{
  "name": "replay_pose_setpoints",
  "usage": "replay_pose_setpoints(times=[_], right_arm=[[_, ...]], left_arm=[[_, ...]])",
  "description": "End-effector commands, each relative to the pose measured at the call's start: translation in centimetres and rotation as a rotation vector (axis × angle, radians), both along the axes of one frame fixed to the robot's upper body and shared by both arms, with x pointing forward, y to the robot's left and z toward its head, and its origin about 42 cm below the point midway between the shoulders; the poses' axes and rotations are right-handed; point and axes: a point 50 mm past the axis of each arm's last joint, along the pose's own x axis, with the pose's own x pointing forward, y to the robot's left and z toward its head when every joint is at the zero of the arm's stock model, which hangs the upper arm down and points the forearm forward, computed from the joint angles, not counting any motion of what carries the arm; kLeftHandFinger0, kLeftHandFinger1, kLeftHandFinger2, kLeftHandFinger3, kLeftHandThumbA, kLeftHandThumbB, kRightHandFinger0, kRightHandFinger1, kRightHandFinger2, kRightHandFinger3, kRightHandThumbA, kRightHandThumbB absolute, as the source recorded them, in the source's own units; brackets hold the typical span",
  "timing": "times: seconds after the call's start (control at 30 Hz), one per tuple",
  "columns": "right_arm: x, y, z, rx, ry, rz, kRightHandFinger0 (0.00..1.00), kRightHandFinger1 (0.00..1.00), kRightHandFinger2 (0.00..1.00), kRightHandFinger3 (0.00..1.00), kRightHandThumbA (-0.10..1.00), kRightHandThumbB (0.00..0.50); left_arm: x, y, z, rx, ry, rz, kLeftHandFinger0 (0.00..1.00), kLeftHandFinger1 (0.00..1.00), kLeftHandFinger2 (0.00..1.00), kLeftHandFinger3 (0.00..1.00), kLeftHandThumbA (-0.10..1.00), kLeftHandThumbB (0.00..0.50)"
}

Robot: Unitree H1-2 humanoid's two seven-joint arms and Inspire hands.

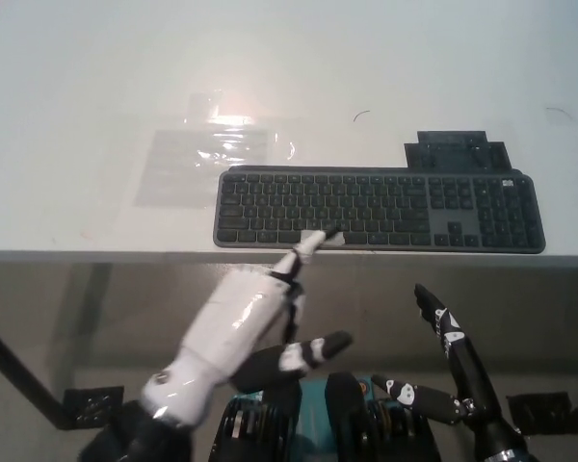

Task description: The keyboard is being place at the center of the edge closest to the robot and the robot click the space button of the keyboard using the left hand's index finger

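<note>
A dark grey keyboard (380,211) lies along the near edge of the white table (289,87), slightly right of centre. Its space bar (323,238) carries a pale strip. My white left hand (241,322) rises from below the table edge with one finger stretched out, and that fingertip (318,239) is raised clear of the pale space bar. The other fingers are curled back and hold nothing. My black right hand (443,361) hangs below the table at the lower right, fingers spread apart and empty.
A clear plastic sheet (212,154) lies flat on the table, left of and behind the keyboard. A dark flat block (458,152) sits just behind the keyboard's right half. Table legs (19,375) show under the near edge at left.
</note>
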Motion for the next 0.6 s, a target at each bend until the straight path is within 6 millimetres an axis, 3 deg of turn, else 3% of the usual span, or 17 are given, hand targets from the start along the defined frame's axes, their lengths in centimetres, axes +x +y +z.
replay_pose_setpoints(times=[0.0, 0.03, 0.07, 0.33, 0.4, 0.57], right_arm=[[0.7, 0.8, 1.4, 0.013, -0.084, 0.035, 1.0, 1.0, 1.0, 1.0, 1.0, 0.395], [0.7, 0.8, 1.3, 0.013, -0.082, 0.037, 1.0, 1.0, 1.0, 1.0, 1.0, 0.393], [0.7, 0.8, 1.3, 0.013, -0.082, 0.039, 1.0, 1.0, 1.0, 1.0, 1.0, 0.389], [0.9, 0.8, 1.4, 0.018, -0.081, 0.034, 1.0, 1.0, 1.0, 1.0, 1.0, 0.402], [1.0, 0.8, 1.4, 0.016, -0.082, 0.031, 1.0, 1.0, 1.0, 1.0, 1.0, 0.381], [0.8, 0.8, 1.2, 0.019, -0.078, 0.03, 1.0, 1.0, 1.0, 1.0, 1.0, 0.379]], left_arm=[[-5.4, 5.4, 6.5, -0.342, -0.117, -0.231, 0.98, 0.69, 0.75, 1.0, 1.0, 0.364], [-5.3, 5.9, 5.8, -0.353, -0.081, -0.224, 1.0, 0.88, 0.97, 1.0, 1.0, 0.364], [-5.2, 6.1, 5.1, -0.358, -0.054, -0.212, 1.0, 1.0, 1.0, 1.0, 1.0, 0.383], [-5.2, 6.6, -1.4, -0.355, 0.164, -0.149, 1.0, 1.0, 1.0, 1.0, 1.0, 0.399], [-4.5, 6.5, -3.6, -0.335, 0.232, -0.128, 1.0, 1.0, 1.0, 1.0, 1.0, 0.426], [-3.3, 6.2, -7.4, -0.352, 0.336, -0.109, 1.0, 1.0, 1.0, 1.0, 1.0, 0.409]])
